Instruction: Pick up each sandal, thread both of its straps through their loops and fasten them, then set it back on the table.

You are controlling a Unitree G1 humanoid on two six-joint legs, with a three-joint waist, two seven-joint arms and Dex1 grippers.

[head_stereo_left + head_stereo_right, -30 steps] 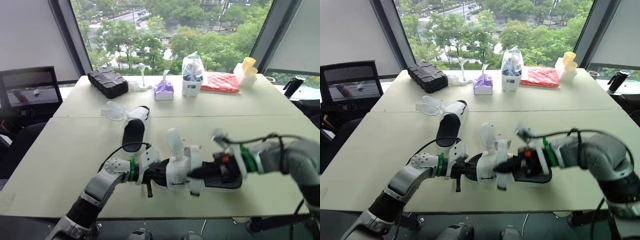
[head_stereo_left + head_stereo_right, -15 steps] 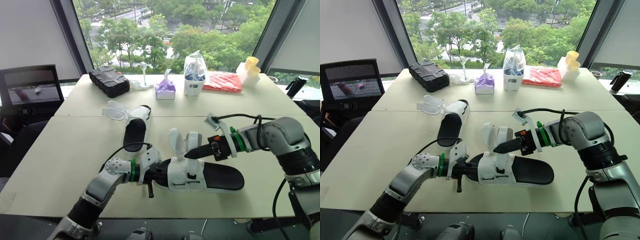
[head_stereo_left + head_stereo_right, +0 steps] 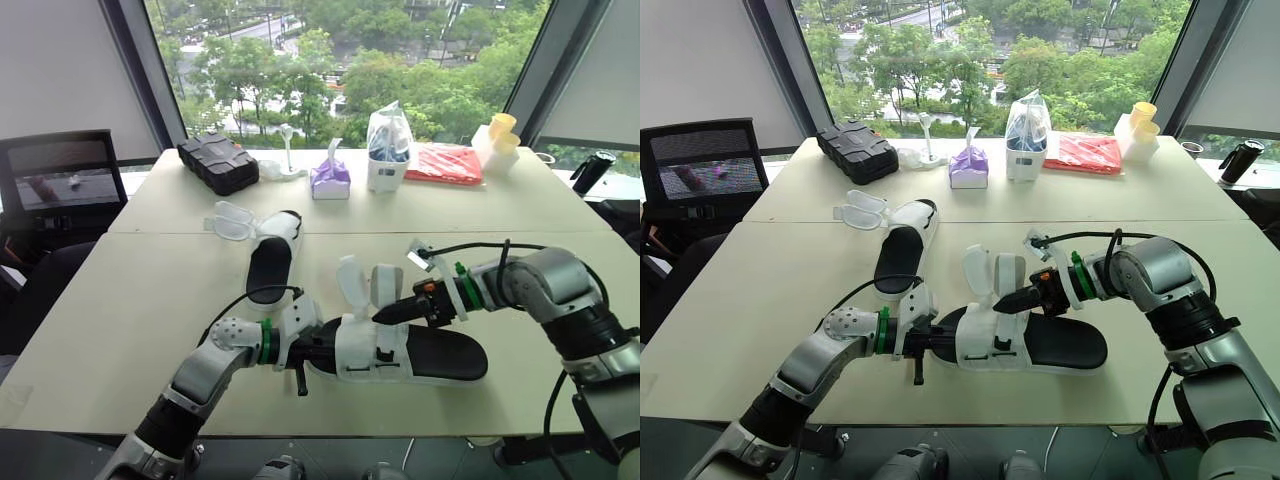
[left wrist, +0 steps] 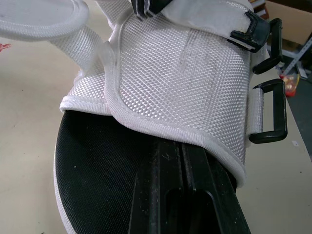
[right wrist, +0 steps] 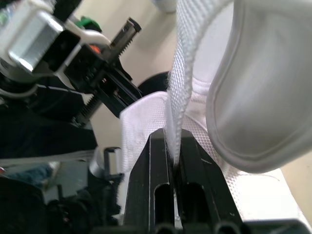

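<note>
White coarse-woven matt cloth on sandal (image 4: 185,83) upper and strap (image 5: 176,97); footbed (image 4: 97,165) black, fine-grained; loops (image 4: 274,112) smooth black plastic.

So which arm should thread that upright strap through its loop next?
Right. The right claw pinches the strap between its fingers, across the sandal from the black loops, while the left claw is busy holding the sandal steady.
</note>
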